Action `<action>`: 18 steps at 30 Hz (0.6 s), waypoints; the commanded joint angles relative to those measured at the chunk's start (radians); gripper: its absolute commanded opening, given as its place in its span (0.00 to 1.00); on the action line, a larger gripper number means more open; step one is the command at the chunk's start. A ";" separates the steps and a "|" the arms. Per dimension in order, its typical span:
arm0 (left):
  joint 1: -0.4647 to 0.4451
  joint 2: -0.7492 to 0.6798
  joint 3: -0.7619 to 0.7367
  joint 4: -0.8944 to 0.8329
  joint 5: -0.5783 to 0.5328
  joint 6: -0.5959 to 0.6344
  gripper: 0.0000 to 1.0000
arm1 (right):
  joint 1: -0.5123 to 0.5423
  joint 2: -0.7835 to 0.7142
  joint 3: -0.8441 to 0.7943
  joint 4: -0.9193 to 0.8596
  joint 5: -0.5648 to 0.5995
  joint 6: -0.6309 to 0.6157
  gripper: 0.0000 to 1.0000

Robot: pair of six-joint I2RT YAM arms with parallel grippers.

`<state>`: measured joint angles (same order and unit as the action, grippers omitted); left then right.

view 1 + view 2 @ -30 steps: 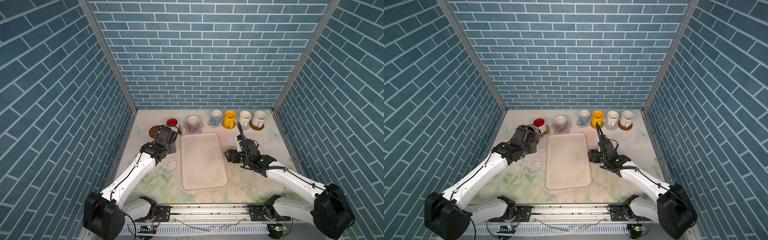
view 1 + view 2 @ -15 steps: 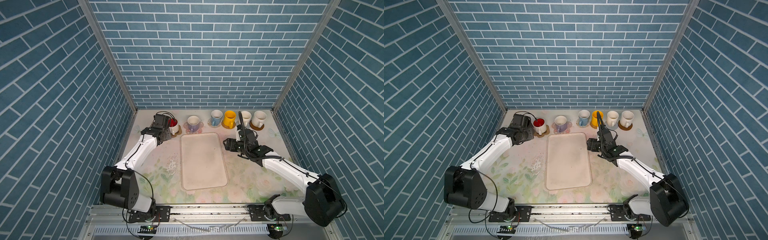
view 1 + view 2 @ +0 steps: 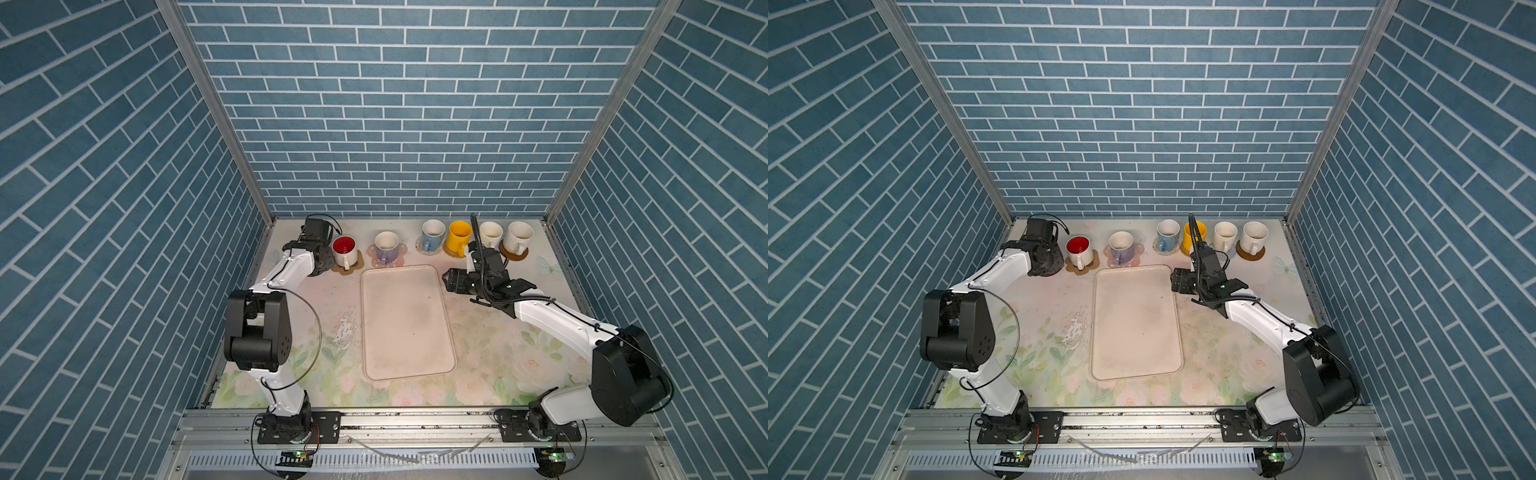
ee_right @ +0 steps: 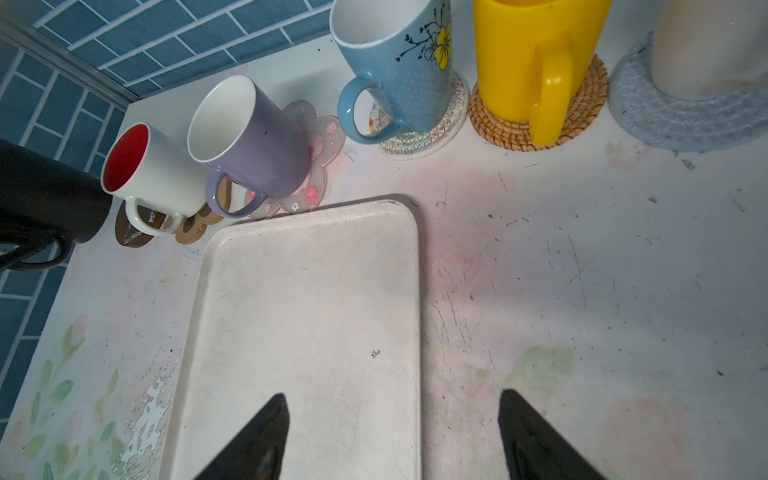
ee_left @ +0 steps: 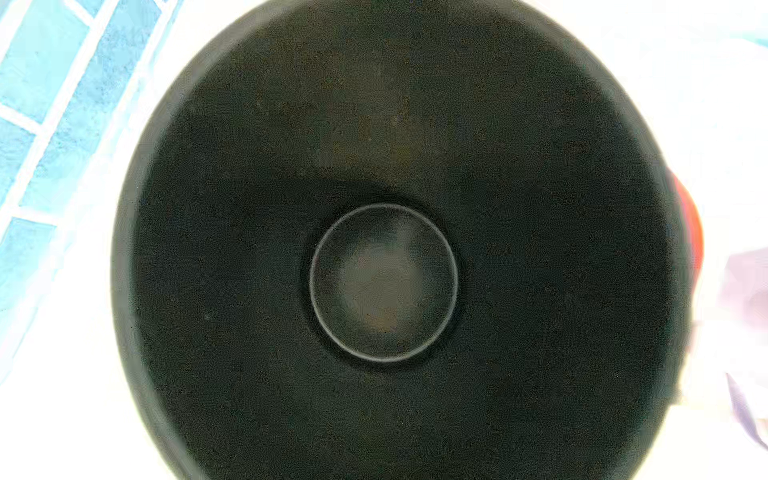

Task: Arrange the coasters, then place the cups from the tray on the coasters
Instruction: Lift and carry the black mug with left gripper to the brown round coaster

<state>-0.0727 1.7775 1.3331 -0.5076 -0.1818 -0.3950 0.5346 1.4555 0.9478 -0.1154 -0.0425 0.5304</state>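
The tray (image 3: pixel 405 324) lies mid-worktop (image 3: pixel 519 357). The right end effector (image 4: pixel 392 395) hovers open over the tray's right edge. The left end effector (image 3: pixel 321 261) grips the black cup (image 4: pixel 45 195) near the far left corner. The other cups (image 3: pixel 432 235) stand on coasters (image 3: pixel 524 252) along the far edge.

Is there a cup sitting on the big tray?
No, the tray shows its whole flat inside bare, with nothing standing on it.
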 commanded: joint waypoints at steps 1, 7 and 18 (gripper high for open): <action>0.031 0.018 0.049 0.087 -0.019 0.016 0.00 | -0.009 0.027 0.055 0.012 -0.024 -0.031 0.80; 0.050 0.084 0.090 0.089 -0.014 0.023 0.00 | -0.026 0.063 0.086 -0.001 -0.034 -0.049 0.80; 0.068 0.159 0.122 0.101 0.011 0.027 0.00 | -0.052 0.100 0.107 0.000 -0.040 -0.049 0.79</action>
<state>-0.0170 1.9320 1.4101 -0.4603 -0.1619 -0.3794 0.4904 1.5406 1.0050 -0.1131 -0.0753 0.5137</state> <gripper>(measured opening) 0.180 0.796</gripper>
